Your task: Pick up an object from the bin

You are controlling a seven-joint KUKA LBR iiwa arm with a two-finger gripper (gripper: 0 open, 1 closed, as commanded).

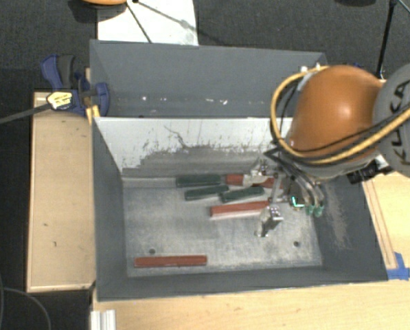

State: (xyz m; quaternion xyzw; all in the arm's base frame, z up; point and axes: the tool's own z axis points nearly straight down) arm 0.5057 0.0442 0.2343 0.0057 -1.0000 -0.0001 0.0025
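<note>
My gripper (268,223) hangs low over the right half of the bin floor, under the orange wrist cover. Just left of its tip lies a reddish-brown flat stick (237,211), its right end close to the fingertip. Behind that stick lie dark green sticks: one (242,194) next to the gripper, one (206,193) further left and one (198,181) near the back wall. A short reddish piece (236,179) sits behind them. I see nothing between the fingers.
Another reddish-brown stick (170,260) lies alone near the front left of the bin floor. The arm and its cables cover the bin's right rear corner.
</note>
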